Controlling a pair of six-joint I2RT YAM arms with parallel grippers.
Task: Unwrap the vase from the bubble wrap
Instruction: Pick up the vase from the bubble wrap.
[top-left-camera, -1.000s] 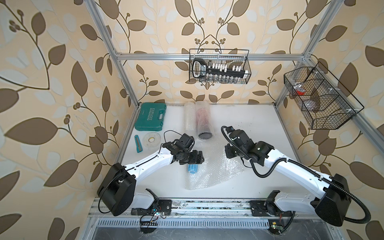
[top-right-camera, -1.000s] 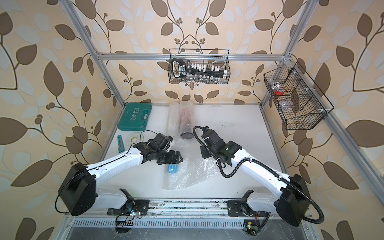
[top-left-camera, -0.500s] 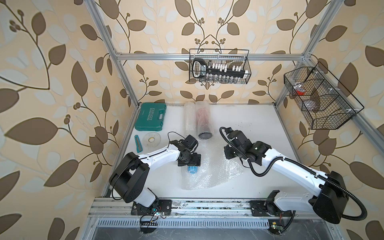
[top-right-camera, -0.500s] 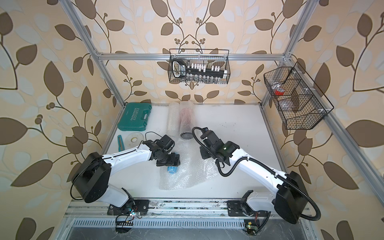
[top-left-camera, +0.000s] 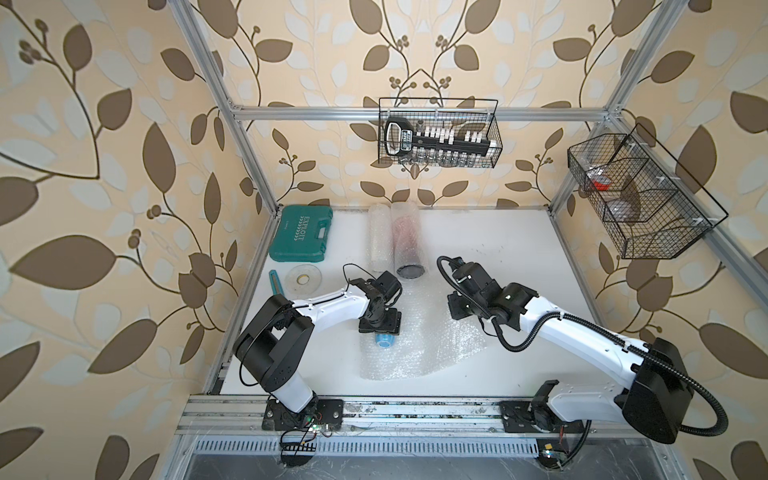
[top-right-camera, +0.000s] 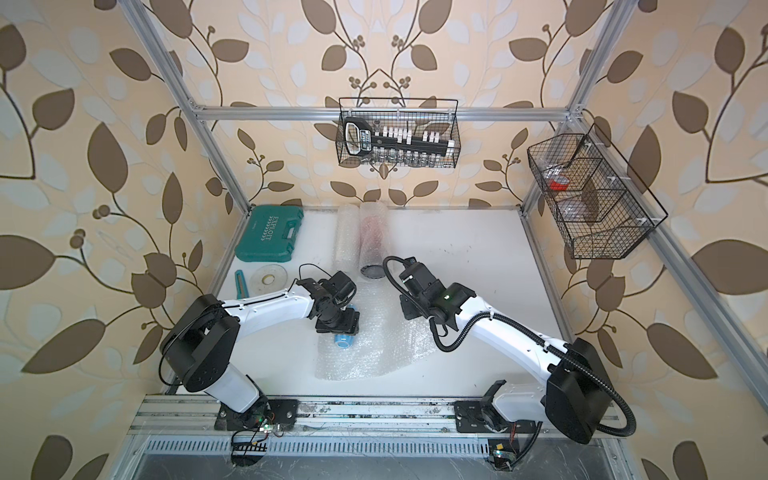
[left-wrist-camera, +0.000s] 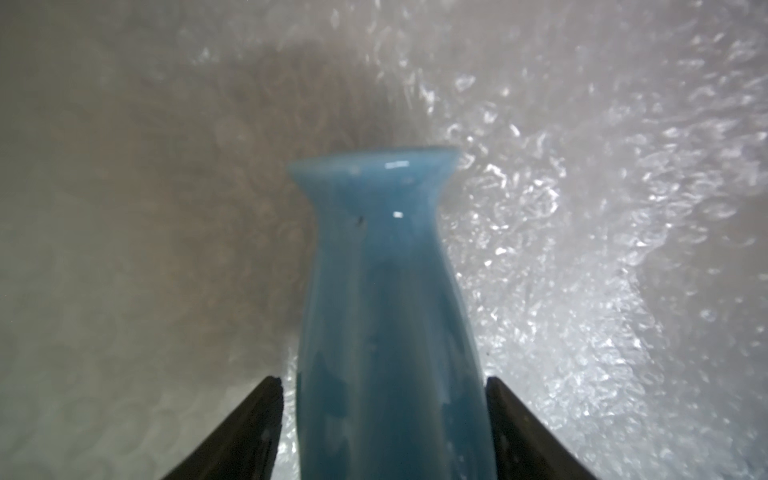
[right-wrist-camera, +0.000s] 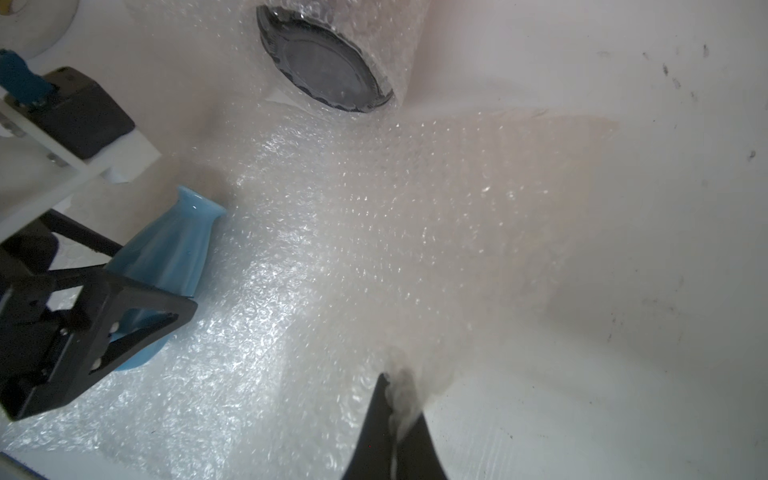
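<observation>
1. In both top views, the light blue glazed ceramic vase (top-left-camera: 384, 340) (top-right-camera: 344, 340) lies on its side at the lower centre-left of the frame. It rests on the left edge of the clear, bubble-dotted plastic bubble wrap (top-left-camera: 424, 353), which is spread flat on the white tabletop (top-left-camera: 498, 249).
2. The left gripper (left-wrist-camera: 384, 386) sits over the vase. Its black fingers (left-wrist-camera: 257, 415) stand spread, one on each side of the body, with a thin gap showing at one finger.
3. To the right of the vase, the right gripper (right-wrist-camera: 395, 399) is pressed together, pinching a bunched edge of the sheet at its upper right, well apart from the vase.
4. At the upper left of the tabletop, a green plastic tool case (top-left-camera: 301, 235) reads "EXPLOIT" in white letters. The label on the black tool rack (top-left-camera: 449, 141) at upper centre is too small to read.
5. The vase is bare and glossy, with a flared lip and a narrow neck that widens into the body. The wrap is whitish and glints.
</observation>
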